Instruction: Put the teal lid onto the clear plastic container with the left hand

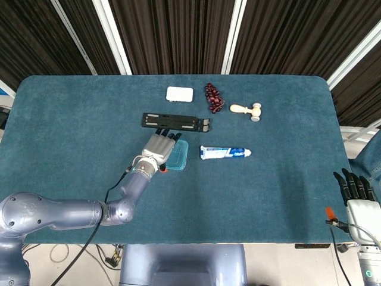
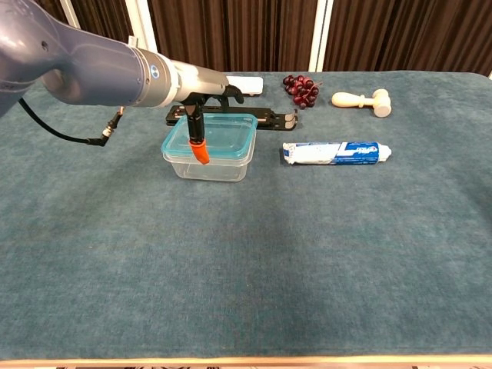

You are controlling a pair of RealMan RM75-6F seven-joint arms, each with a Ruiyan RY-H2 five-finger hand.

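Teal lid point(image 2: 219, 136) sat atop clear plastic container point(image 2: 209, 163) at table point(image 2: 254, 261) centre-left, edges roughly aligned. Left hand point(image 1: 159, 148) lay over lid, thumb hooked down lid's near edge, other fingers across its top; grip looked closed on lid. Right hand point(image 1: 355, 186) stood off table's right edge, fingers straight, close together, holding nothing. Toothpaste tube point(image 2: 337, 153) lay just right of container.

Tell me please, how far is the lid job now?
Mostly done: the teal plastic lid sits level on the clear plastic container. In hand: the left hand rests on the lid. Left: probably pressing it shut and letting go. The right hand waits, open, at the table's edge.
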